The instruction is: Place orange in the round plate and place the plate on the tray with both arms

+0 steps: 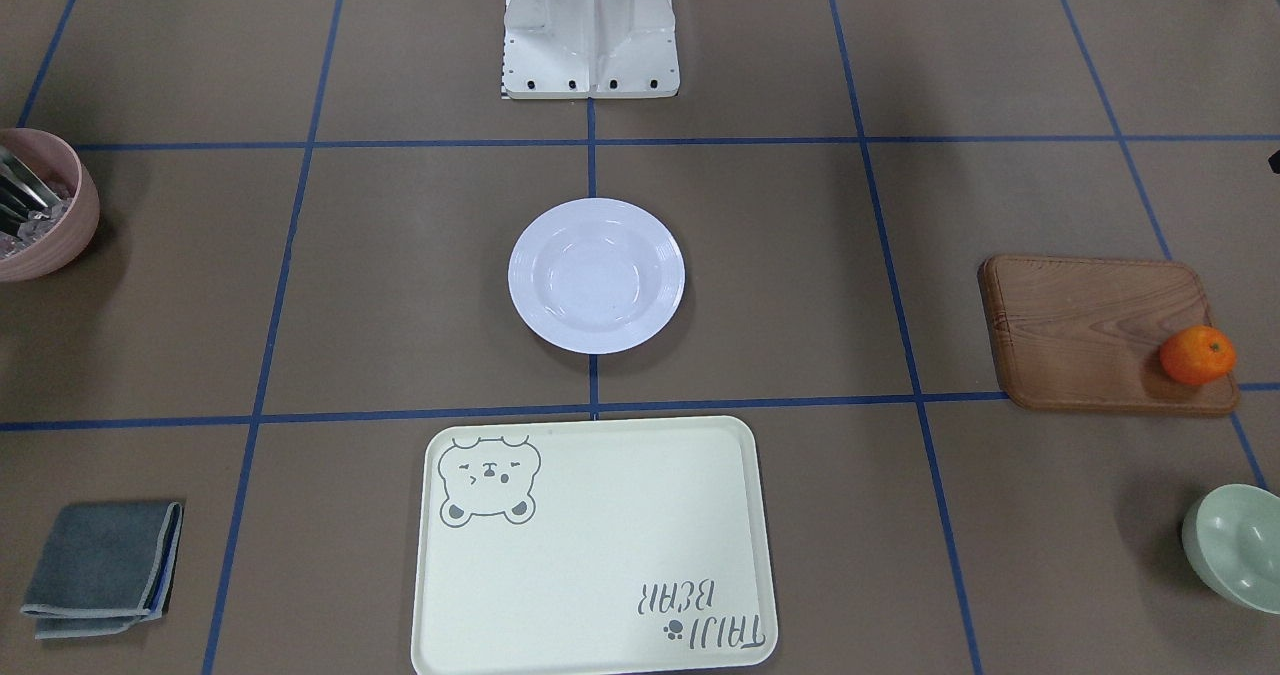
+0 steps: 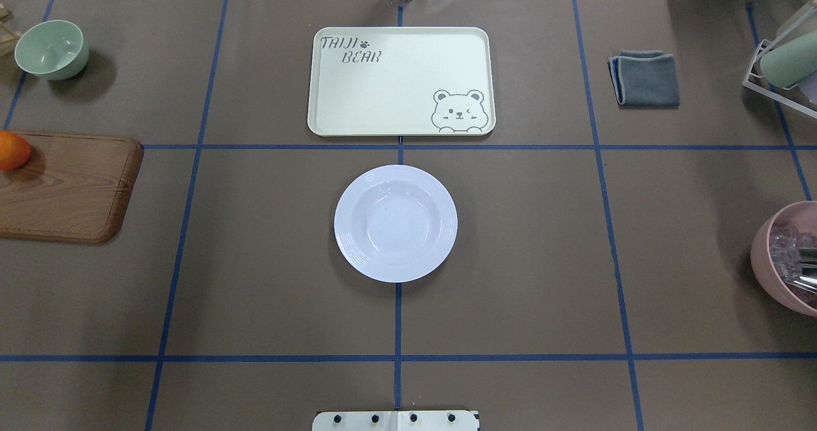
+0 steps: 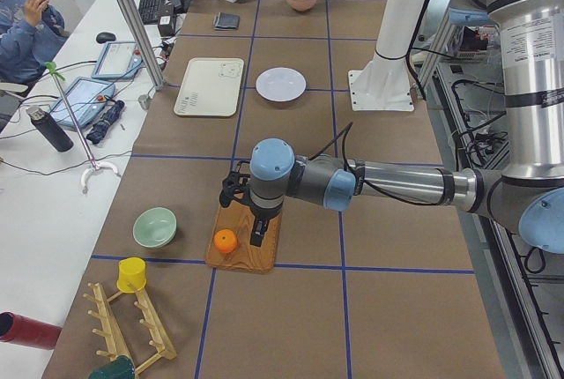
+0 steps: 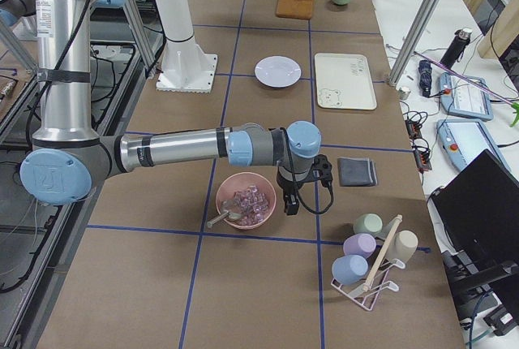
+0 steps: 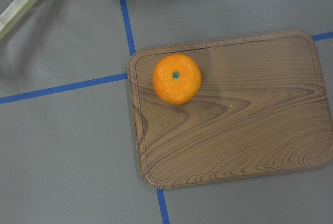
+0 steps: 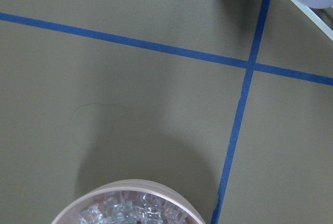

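Note:
The orange (image 5: 177, 78) rests on one corner of a brown wooden board (image 5: 234, 120), at the table's left end (image 2: 11, 150). The white round plate (image 2: 396, 223) stands empty in the middle of the table. Just beyond it lies the cream tray (image 2: 401, 80) with a bear drawing, nothing on it. My left gripper (image 3: 247, 220) hangs over the board, close beside the orange (image 3: 226, 240); it is open. My right gripper (image 4: 302, 195) hovers next to the pink bowl (image 4: 245, 200); it is open too. Neither wrist view shows fingers.
A pale green bowl (image 2: 51, 49) sits beyond the board. The pink bowl (image 2: 788, 258) holds ice cubes and cutlery. A folded grey cloth (image 2: 644, 78) lies right of the tray. A cup rack (image 4: 373, 256) stands at the right end, a wooden peg rack (image 3: 132, 335) at the left.

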